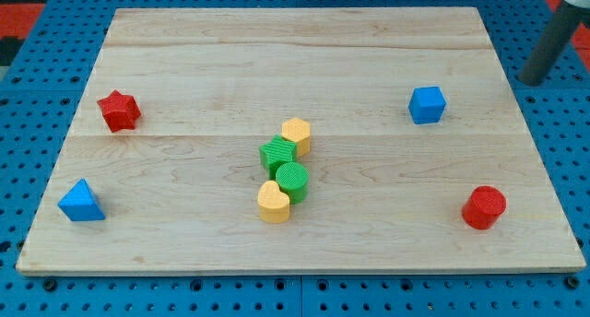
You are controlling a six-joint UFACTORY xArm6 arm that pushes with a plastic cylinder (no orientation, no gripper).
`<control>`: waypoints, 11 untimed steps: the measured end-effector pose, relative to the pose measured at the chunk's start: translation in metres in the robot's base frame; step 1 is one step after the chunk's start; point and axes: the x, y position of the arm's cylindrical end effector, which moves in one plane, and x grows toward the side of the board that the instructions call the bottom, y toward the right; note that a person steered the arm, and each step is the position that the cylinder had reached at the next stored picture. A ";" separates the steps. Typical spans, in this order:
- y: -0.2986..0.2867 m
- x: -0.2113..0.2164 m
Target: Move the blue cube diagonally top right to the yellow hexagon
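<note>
The blue cube [427, 105] sits on the wooden board [184, 50] at the view's right, above mid-height. The yellow hexagon [296, 135] stands near the board's middle, touching the green star-like block [277, 155] at its lower left. The blue cube lies to the right of the hexagon and slightly above it, well apart. My rod comes in at the view's top right corner and my tip [530, 80] is just off the board's right edge, to the right of the blue cube and a little above it, not touching any block.
A green cylinder [292, 181] and a yellow heart [273, 202] form a chain below the green star. A red star [119, 111] is at the left, a blue triangle [81, 202] at the lower left, a red cylinder [483, 207] at the lower right.
</note>
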 end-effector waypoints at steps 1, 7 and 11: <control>-0.030 -0.005; -0.201 0.049; -0.289 0.082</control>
